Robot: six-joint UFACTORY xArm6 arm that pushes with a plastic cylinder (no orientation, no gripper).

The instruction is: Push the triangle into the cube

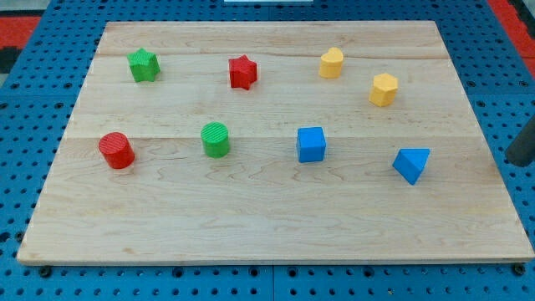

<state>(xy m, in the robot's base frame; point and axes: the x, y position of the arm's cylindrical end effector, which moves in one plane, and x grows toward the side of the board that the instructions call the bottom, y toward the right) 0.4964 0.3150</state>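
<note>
The blue triangle (411, 164) is sitting low on the view's right side of the wooden worktop (276, 234), and the blue cube (311, 144) is waiting to its left, a touch higher, the two well apart with bare wood lying between them. Nothing is blocking that lane. My tip (516, 160) is showing at the view's far right edge as a dark rod end, hanging off to the right of the triangle near the worktop's right border and not touching any block; whether it is over the wood or just past its edge, I cannot tell. There is no end effector jaw to report here, only that plain rod, so it is grasping nothing. Around the action, a yellow block (384, 89) is standing above the triangle and a second yellow block (331, 63) is sitting further up and to the left, both clear of the straight line to the cube. Beyond the cube, to the view's left, a green cylinder (216, 139) is standing on roughly the same row, and a red cylinder (116, 150) is further left still. Up top, a red star (242, 72) and a green star (143, 65) are keeping to the far row. The worktop itself is resting on a blue perforated base (33, 100).
</note>
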